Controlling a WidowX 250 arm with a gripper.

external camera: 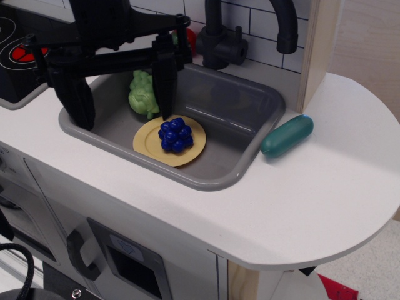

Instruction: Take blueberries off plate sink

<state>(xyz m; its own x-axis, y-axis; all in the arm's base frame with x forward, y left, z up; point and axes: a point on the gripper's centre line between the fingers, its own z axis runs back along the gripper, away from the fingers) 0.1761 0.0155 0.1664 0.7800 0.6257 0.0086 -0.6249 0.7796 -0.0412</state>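
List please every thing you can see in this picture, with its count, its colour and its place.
blueberries: one cluster, dark blue, on the plate
plate: one, mustard yellow, on the sink floor
lettuce-like toy: one, pale green, in the sink behind the plate
sink: one, grey, set in the countertop
faucet: one, dark, behind the sink
capsule-shaped toy: one, teal, on the countertop right of the sink
countertop: one, white
stove: one, black with red rings, far left
gripper: one, black, open, over the sink's left part

Gripper [122,100]: black, pointing down, jaws spread wide apart, holding nothing.
Arm: enters from the upper left.
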